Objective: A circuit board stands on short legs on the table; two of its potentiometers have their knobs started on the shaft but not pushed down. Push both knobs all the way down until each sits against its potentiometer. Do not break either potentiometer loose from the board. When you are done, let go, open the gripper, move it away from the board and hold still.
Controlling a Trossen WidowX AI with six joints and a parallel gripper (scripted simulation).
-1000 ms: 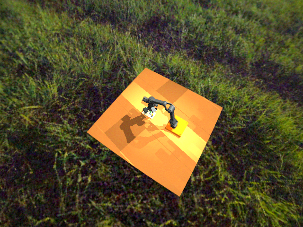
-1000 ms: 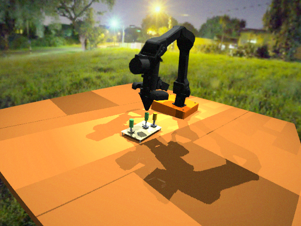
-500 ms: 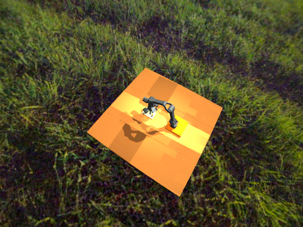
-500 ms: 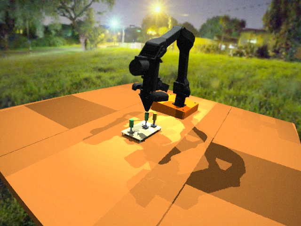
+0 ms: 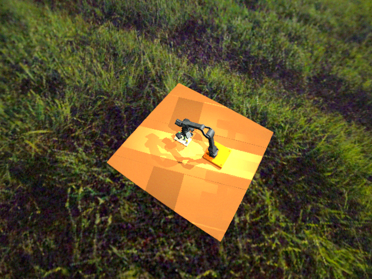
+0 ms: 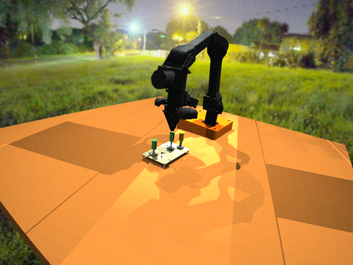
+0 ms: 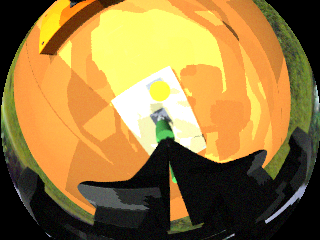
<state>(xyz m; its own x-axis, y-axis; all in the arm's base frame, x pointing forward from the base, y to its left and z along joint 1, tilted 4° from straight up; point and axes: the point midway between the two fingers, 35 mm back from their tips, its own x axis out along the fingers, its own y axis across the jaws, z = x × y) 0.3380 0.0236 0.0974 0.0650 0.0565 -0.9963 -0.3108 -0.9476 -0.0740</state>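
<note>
The white circuit board [image 5: 183, 142] [image 6: 168, 161] [image 7: 131, 104] stands on short legs. A green knob [image 6: 154, 144] is on its left part, mostly hidden behind the fingers in the wrist view. A second green knob [image 6: 171, 136] [image 7: 164, 131] and a yellow knob [image 6: 181, 136] [image 7: 160, 90] stand close together at the other end. Bare shaft shows below the second green knob and the yellow knob in the exterior view. My gripper [image 6: 172, 130] [image 7: 166, 143] is shut and empty. Its tips are at the top of the second green knob; whether they touch it I cannot tell.
The arm's orange base block [image 5: 225, 153] [image 6: 199, 128] [image 7: 50, 37] stands behind the board in the exterior view. The yellow knob is right beside the knob under my tips. A small pin [image 6: 161, 155] stands on the board. Arm shadows fall across the table.
</note>
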